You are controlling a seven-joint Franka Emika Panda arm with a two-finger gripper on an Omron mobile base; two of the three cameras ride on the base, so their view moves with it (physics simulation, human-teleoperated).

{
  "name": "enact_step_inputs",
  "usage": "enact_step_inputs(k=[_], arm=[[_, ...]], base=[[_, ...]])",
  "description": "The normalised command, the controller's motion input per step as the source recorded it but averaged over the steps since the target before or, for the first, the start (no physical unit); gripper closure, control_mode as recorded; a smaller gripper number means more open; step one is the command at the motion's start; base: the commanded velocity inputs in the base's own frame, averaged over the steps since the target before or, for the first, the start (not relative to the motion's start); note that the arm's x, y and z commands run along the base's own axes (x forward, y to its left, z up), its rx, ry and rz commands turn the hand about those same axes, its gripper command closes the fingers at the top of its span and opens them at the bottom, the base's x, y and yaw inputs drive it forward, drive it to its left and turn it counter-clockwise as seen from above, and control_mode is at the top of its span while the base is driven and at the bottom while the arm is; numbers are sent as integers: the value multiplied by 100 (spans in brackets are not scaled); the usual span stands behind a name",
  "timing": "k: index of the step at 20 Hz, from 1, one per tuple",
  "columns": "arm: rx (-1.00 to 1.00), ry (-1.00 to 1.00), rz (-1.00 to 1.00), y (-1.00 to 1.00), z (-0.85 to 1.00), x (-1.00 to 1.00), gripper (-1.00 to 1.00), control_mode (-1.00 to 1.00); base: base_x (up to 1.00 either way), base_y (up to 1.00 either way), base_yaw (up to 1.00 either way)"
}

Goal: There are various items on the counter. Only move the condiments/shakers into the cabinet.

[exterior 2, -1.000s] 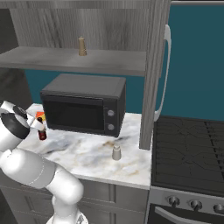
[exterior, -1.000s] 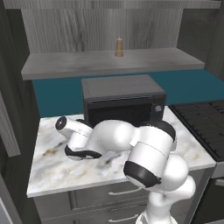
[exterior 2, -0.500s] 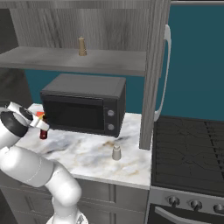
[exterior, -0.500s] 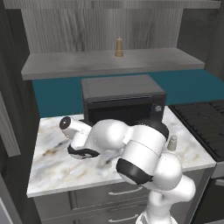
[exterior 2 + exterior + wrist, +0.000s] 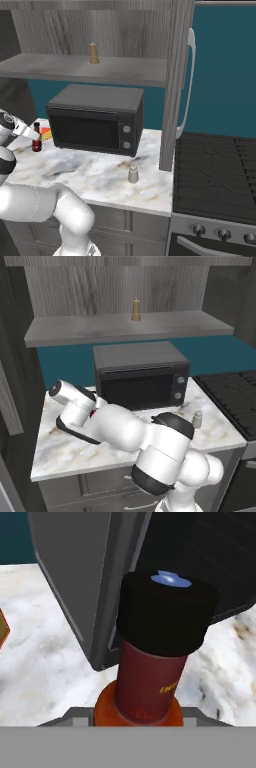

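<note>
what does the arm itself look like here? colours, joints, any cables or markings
The arm is glossy white, built of rounded, bulbous links with dark bands at the joints. The biggest band rings the joint nearest the left base camera. The gripper is white with dark jaws. No cables, labels or markings are visible on any link.

Left base view: from behind-left, facing forward and down; microwave [image 5: 141, 374] mid-frame, shelf [image 5: 125, 326] above. Right base view: from behind-right, same microwave, counter [image 5: 100, 170] and shelf, plus stove at lower right. Hand view: very close on bottle [image 5: 157, 647], frame centre.
</note>
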Motion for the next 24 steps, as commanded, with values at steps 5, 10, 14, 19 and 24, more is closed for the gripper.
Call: enact_step_inputs(k=[5, 10, 14, 19, 24], arm=[[3, 7, 11, -18, 100, -72, 100, -100], [1, 8, 17, -29, 100, -48, 100, -100], [0, 1, 20, -47, 100, -17, 100, -100], [7, 0, 22, -50, 98, 0, 100, -100], [12, 0, 17, -14, 78, 16, 100, -100]], base=[[0, 0, 0], [0, 0, 0], [0, 0, 0], [0, 0, 0], [0, 0, 0]])
